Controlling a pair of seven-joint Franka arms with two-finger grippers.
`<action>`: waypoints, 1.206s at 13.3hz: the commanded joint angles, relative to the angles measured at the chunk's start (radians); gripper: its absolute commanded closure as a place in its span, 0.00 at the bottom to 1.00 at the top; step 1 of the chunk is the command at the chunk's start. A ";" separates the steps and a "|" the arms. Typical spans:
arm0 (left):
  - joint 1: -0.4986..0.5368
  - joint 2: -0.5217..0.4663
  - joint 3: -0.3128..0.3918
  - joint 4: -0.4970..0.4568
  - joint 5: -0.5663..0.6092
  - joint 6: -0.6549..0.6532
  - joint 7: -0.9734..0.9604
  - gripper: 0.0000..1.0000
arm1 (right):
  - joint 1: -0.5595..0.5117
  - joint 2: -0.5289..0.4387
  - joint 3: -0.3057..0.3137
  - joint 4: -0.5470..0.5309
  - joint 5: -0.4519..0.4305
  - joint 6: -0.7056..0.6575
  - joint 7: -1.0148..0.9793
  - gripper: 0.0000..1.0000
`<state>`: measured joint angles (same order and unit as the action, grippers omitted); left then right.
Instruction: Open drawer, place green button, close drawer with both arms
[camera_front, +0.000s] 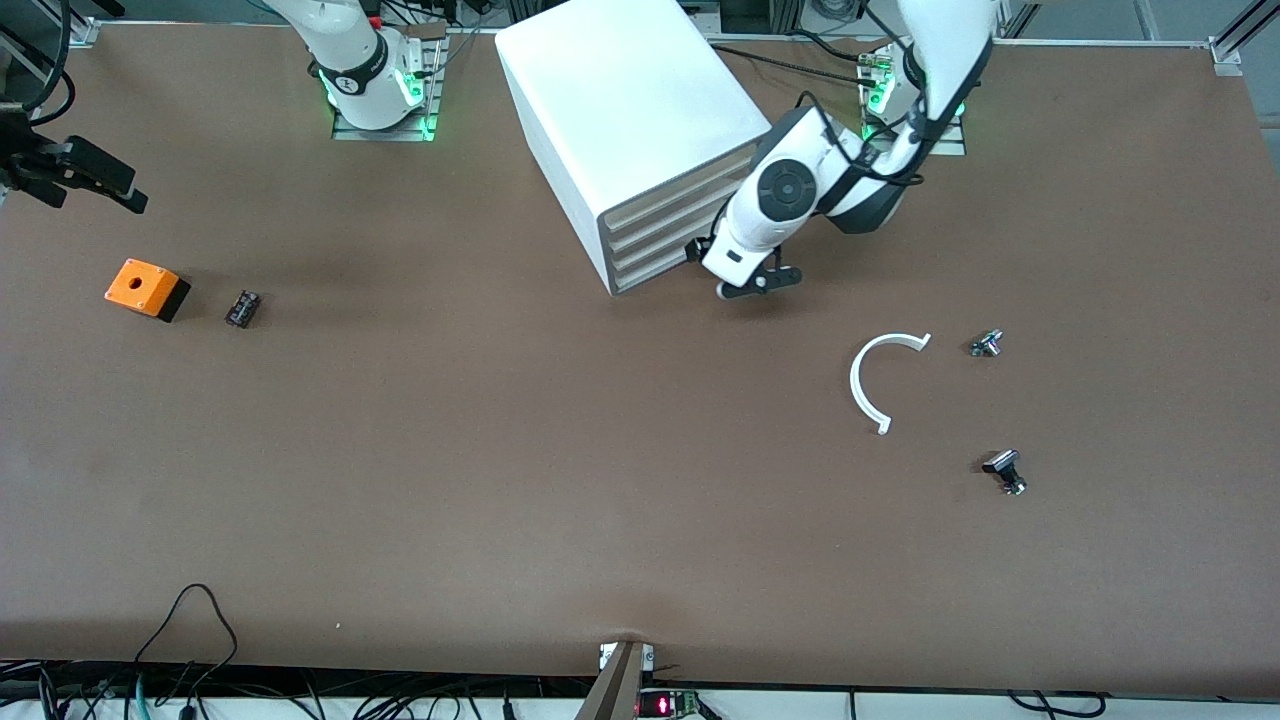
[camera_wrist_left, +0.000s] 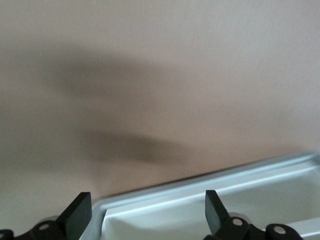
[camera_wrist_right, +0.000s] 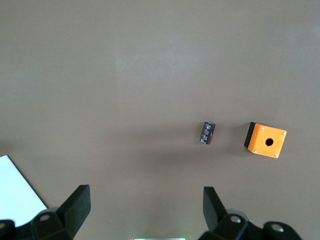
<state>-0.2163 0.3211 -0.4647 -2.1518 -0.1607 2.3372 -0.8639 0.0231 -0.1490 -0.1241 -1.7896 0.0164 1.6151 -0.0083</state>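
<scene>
The white cabinet (camera_front: 620, 110) stands at the robots' edge of the table, and its four drawer fronts look nearly flush. My left gripper (camera_front: 757, 285) is open, low in front of the bottom drawer (camera_front: 655, 277). In the left wrist view the open gripper (camera_wrist_left: 147, 215) straddles a white rim and corner of that drawer (camera_wrist_left: 210, 197) without gripping it. A tiny part that seems to be the button (camera_front: 987, 343) lies on the table toward the left arm's end; I cannot make out its cap colour. My right gripper (camera_front: 95, 180) (camera_wrist_right: 145, 210) waits open and empty, high over the right arm's end.
An orange box with a hole (camera_front: 147, 289) (camera_wrist_right: 265, 140) and a small black part (camera_front: 242, 308) (camera_wrist_right: 207, 132) lie below the right gripper. A white C-shaped ring (camera_front: 868, 385) and a black-and-silver part (camera_front: 1005, 471) lie near the tiny part.
</scene>
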 joint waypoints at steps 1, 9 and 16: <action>0.092 -0.094 0.000 0.027 -0.002 -0.010 0.005 0.00 | -0.003 -0.009 0.000 -0.010 -0.006 0.008 -0.009 0.00; 0.225 -0.253 0.188 0.225 0.001 -0.301 0.305 0.00 | -0.003 -0.009 -0.003 0.007 -0.004 -0.001 -0.007 0.00; 0.227 -0.371 0.413 0.443 0.083 -0.731 0.538 0.00 | -0.005 0.014 -0.008 0.022 0.007 0.008 0.011 0.00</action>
<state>0.0157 -0.0325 -0.0690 -1.7328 -0.1394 1.6483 -0.3780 0.0225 -0.1434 -0.1319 -1.7891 0.0167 1.6234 -0.0054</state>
